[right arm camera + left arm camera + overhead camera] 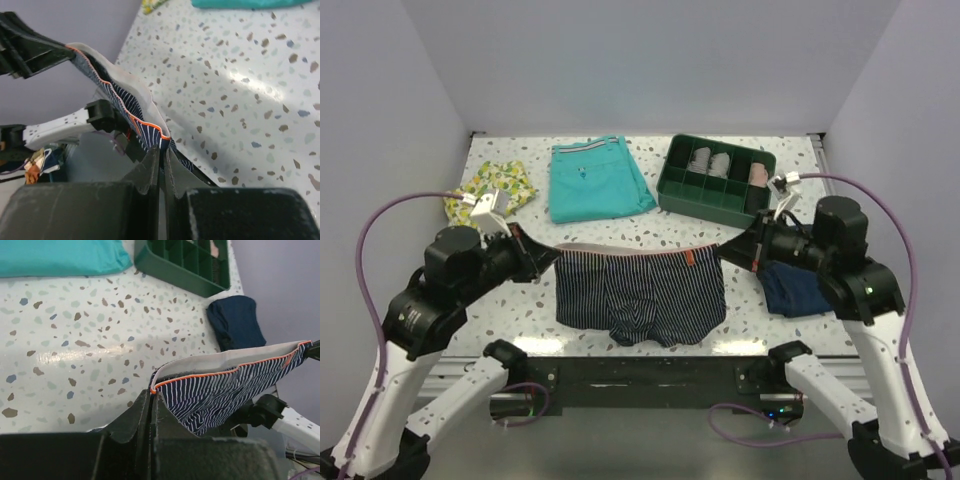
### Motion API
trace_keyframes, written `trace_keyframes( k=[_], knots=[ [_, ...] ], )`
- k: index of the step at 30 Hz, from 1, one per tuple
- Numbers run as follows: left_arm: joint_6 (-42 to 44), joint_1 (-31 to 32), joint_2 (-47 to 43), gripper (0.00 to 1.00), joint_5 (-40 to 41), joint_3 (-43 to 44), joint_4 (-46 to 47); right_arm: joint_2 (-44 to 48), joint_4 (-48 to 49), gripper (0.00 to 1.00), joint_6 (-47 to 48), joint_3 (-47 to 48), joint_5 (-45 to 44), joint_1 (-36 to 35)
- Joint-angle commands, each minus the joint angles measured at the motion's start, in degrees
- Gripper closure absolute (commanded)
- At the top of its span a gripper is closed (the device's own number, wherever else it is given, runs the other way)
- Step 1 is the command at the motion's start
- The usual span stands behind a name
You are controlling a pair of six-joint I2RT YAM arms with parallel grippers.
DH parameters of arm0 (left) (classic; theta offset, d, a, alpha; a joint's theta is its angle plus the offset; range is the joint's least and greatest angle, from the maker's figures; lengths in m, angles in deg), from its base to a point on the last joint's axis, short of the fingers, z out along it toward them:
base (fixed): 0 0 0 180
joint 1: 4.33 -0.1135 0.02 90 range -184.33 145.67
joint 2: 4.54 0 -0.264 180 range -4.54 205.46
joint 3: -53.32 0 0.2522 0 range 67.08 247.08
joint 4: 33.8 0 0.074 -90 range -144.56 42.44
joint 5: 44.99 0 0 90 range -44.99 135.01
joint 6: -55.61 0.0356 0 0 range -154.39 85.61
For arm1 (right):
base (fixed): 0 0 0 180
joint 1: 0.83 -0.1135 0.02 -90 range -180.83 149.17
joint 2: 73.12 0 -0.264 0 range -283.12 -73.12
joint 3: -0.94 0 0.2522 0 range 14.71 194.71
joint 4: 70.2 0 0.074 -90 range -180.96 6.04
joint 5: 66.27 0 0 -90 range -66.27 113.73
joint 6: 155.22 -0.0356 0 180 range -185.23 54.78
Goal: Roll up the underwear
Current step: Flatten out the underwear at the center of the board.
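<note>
My left claw (542,258) is clamped on the waistband of the underwear (640,290) at its 9 o'clock corner, and the wrist view shows both fingers pressed together over the reddish edge. My right claw (735,250) pinches the same waistband at the 3 o'clock corner, fingers closed tight on the pale band. Between the two grips the band runs nearly straight from 9 to 3 o'clock, raised above the speckled table (535,305). The striped body hangs from it toward 6 o'clock, leg openings nearest my bases. I cannot tell whether the legs touch the tabletop.

The underwear sits at the 6 o'clock side of the table, midway between my arms. The teal shorts (598,180) lie flat at 12 o'clock from it, well apart. The green divided tray (715,180) stands at 1 o'clock with rolled cloths in some compartments. A plain navy garment (798,288) lies bunched at 3 o'clock, just beside and partly under my right arm. A yellow patterned cloth (492,190) rests at 10 o'clock, beyond my left wrist
</note>
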State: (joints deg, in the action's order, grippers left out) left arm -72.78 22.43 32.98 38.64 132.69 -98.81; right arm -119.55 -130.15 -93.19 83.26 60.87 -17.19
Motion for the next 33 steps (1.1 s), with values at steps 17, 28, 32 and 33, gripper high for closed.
trace_keyframes(
  k=[17, 28, 32, 33],
  knots=[
    [10.2, -2.7, 46.0, 1.00, 9.7, -4.6, 29.1, -49.6, 22.9, 0.97, 4.2, -0.4, -16.4, 0.3],
    [11.9, -5.9, 46.3, 0.08, 10.5, -10.1, 39.6, -48.1, 24.7, 0.51, 4.1, -3.3, -28.5, 0.3],
    [11.7, -5.9, 42.0, 0.07, 9.7, -11.6, 38.7, -41.5, 25.2, 0.45, 4.4, -6.9, -27.8, 0.2],
    [11.5, -5.9, 41.2, 0.07, 8.8, -12.3, 38.7, -40.7, 25.0, 0.45, 4.3, -8.0, -26.6, 0.2]
  ],
)
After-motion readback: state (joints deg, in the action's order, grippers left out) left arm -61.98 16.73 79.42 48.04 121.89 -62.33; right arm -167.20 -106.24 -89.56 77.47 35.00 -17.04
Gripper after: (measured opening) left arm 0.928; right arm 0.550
